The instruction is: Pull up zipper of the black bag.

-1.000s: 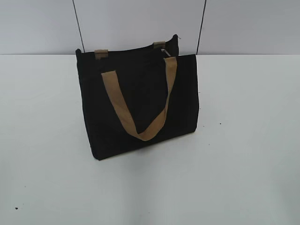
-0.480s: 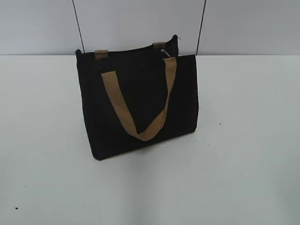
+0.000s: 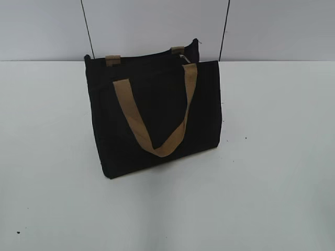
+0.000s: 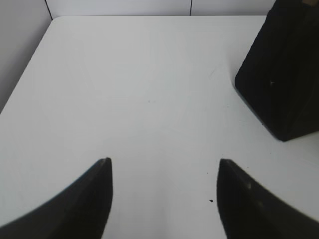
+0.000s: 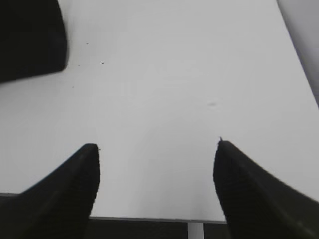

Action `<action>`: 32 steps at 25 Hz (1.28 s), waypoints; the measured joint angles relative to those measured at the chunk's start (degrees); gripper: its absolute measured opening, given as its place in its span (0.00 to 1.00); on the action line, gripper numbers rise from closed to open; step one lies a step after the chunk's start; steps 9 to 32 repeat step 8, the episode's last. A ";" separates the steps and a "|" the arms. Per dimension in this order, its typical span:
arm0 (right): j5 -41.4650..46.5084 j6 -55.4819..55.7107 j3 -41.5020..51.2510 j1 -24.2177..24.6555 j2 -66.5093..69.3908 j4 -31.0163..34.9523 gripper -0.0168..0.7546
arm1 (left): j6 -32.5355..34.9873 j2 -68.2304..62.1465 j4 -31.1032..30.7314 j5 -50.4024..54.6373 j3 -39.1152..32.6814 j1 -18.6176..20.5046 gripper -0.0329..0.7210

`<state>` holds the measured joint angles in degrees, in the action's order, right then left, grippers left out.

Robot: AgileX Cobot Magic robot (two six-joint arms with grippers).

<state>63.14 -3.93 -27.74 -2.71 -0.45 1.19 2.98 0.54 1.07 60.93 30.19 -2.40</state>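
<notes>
The bag is stood upright on the white bench, a little left of the middle of the exterior view, and is touched by neither pincer.

The left pincer is seen in its wrist view with the jaws spread wide and nothing between them; only bare bench is framed in the gap. Beyond the right-hand jaw, near the upper right corner of that view, one dark lower corner of the bag is shown resting on the bench, well apart from the pincer. A small dark speck is seen on the bench just beside that jaw.

The right pincer is likewise held apart, gripping nothing, over bare bench. At the upper left of its view a black edge of the bag is caught, again well clear of the jaws, and a few specks are scattered on the bench near it.

Neither arm is shown in the exterior view, which alone gives the whole bag: a tan strap is draped in a loop down the front face, and the ends of a second strap are seen at the rear top edge. The top of the bag is viewed nearly edge-on, so the zipper line cannot be made out with certainty there; a small pale glint near the right end of the top edge may be its pull tab. The top edge is not shown in either wrist view, and of the straps only a bit of tan is shown, at the upper right corner of the left wrist view.
</notes>
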 joint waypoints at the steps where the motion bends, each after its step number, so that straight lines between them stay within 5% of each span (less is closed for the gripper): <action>1: 0.00 0.00 0.00 1.54 0.00 0.00 0.73 | 0.00 0.00 0.00 0.00 0.00 0.00 0.71; 32: 0.00 0.00 0.00 3.64 0.00 0.04 0.73 | 0.00 0.00 0.00 0.00 0.00 0.00 0.71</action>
